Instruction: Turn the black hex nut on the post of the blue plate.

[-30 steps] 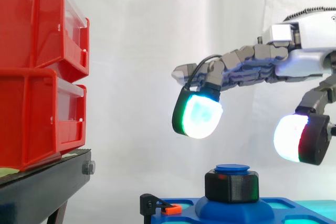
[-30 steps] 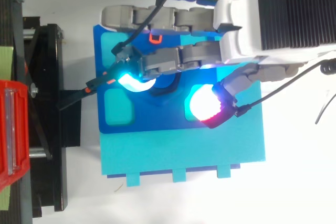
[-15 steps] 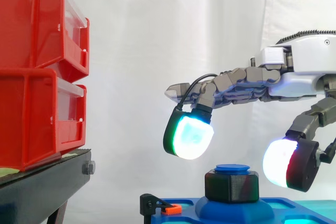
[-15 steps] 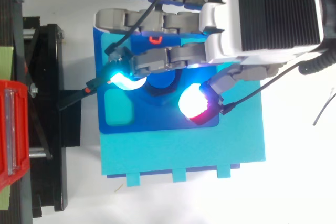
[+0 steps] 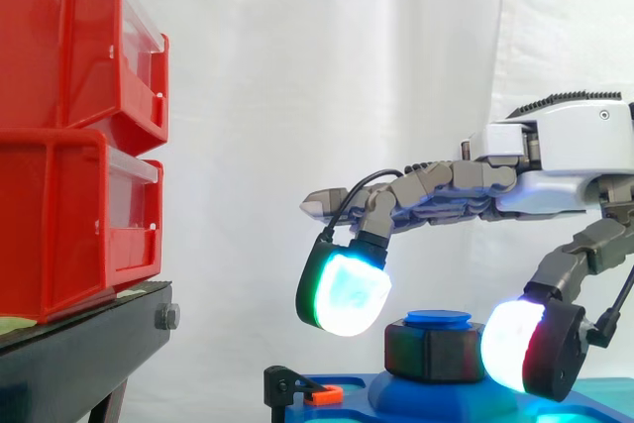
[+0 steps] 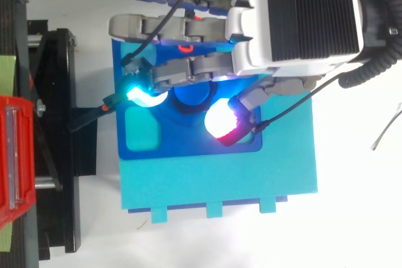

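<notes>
The black hex nut (image 5: 431, 349) sits on the blue post (image 5: 439, 318) of the blue plate (image 6: 188, 145), low in the side view. My hand (image 5: 565, 160) hovers just above it, reaching in from the right, open. One bent finger's green-white pad (image 5: 344, 294) hangs left of the nut with a gap between them. The thumb's white-red pad (image 5: 515, 349) is level with the nut on its right, and from above that thumb pad (image 6: 223, 123) lies beside the post cap (image 6: 191, 94). The other fingers stretch out straight above the plate.
Two stacked red bins (image 5: 69, 136) stand on a black stand (image 5: 79, 354) at the left. The plate rests on a teal base (image 6: 220, 180), with a small orange clip (image 5: 324, 395) and a black clamp (image 6: 81, 120) at its left edge.
My hand has come down and moved left towards the nut. The bent finger and thumb pads have dropped from well above the nut to about its level.
</notes>
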